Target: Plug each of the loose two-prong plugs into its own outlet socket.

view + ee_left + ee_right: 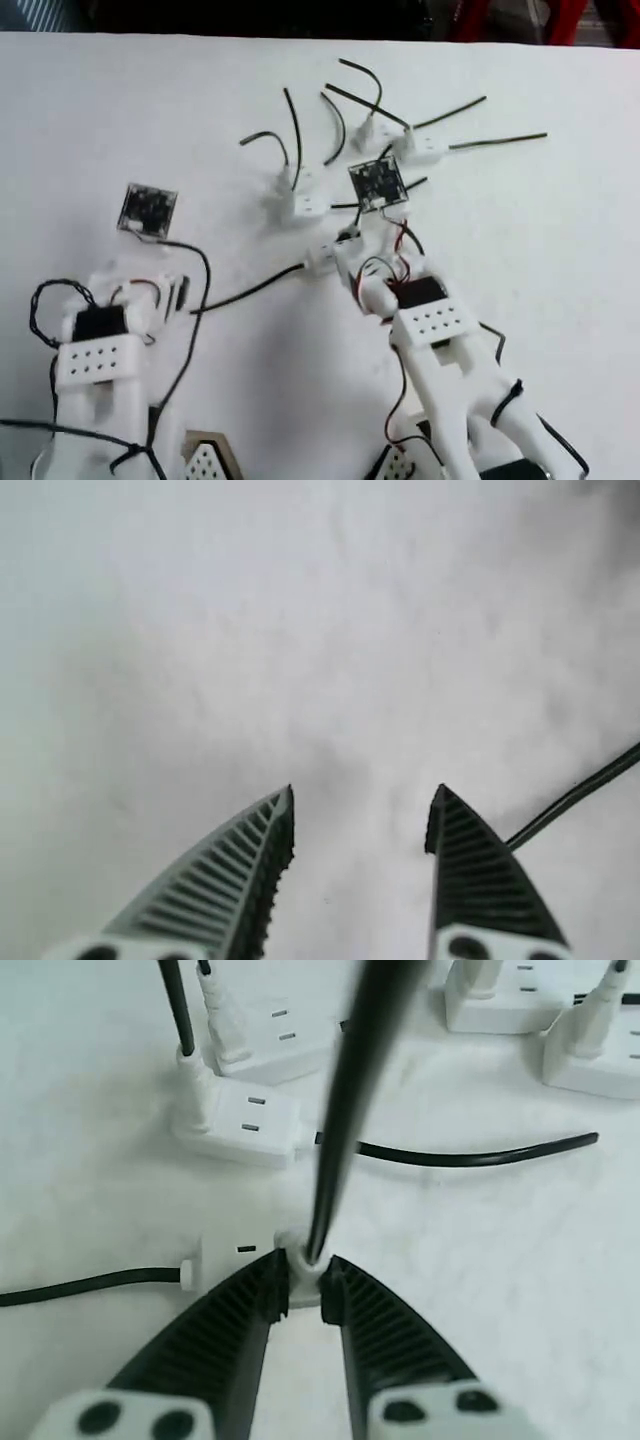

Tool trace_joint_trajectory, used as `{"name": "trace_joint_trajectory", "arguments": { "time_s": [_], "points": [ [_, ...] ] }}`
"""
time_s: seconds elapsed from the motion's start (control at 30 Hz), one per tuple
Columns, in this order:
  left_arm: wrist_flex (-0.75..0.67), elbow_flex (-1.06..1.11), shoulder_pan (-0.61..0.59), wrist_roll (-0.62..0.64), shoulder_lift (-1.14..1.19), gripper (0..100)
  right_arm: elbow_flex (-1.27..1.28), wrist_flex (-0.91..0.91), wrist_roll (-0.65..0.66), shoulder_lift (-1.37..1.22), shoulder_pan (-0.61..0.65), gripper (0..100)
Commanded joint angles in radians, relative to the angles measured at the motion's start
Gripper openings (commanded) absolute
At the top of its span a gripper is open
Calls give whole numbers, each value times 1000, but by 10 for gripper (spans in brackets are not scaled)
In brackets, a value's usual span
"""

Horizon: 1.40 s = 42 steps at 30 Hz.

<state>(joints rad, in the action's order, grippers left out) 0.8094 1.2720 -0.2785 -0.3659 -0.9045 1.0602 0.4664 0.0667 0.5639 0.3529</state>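
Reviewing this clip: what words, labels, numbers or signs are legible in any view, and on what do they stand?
No text can be read.
Dark square board near the outlets: pale specks, too blurred to read.
Second dark square board: the same.
White outlet blocks: slots, no print visible.

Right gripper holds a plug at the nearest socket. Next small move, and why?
Probably press it straight down: the right gripper pinches the plug upright on the nearest outlet block, and I cannot tell that its prongs are fully in.
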Motion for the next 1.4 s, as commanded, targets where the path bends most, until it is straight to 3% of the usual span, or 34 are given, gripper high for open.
{"name": "trace_joint_trajectory", "arguments": {
  "time_s": [0.0, 0.73, 1.0, 1.37],
  "points": [
    [-38, 6, -10, -6, -28, 219, -41, -50, 14, -30, 10, 17],
    [-38, 9, -10, -5, -25, 219, -40, -105, 28, -199, 5, 17],
    [-38, 11, -10, -5, -25, 219, -48, -113, 94, -344, 10, 17],
    [-38, 12, -10, -8, -24, 219, -173, -140, 87, -298, 1, 17]
  ]
}}
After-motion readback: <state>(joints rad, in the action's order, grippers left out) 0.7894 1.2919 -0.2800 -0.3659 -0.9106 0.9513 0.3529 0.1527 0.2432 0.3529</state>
